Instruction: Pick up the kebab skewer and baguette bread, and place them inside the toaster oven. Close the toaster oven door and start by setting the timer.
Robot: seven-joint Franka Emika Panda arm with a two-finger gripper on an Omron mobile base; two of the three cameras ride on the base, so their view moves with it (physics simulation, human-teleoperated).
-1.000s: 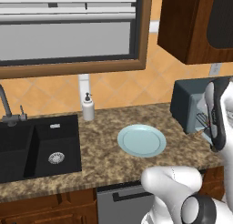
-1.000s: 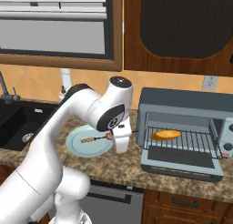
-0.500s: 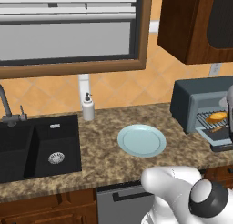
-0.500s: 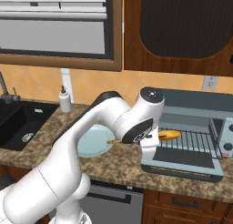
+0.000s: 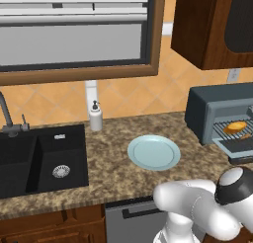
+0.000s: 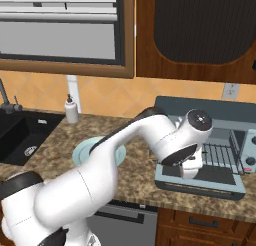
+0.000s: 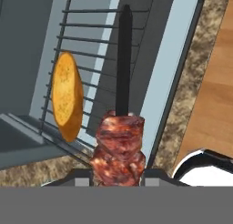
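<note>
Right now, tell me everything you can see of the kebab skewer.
The kebab skewer is a thin dark stick threaded with glossy reddish-brown meat chunks. In the hand view the shut hand grips it at the meat end, and its bare stick points out over the wire rack of the open toaster oven. The baguette bread lies on the rack beside it, apart from it.

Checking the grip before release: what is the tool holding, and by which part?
The kebab skewer, gripped at its meat chunks; the stick points out over the toaster oven rack.
</note>
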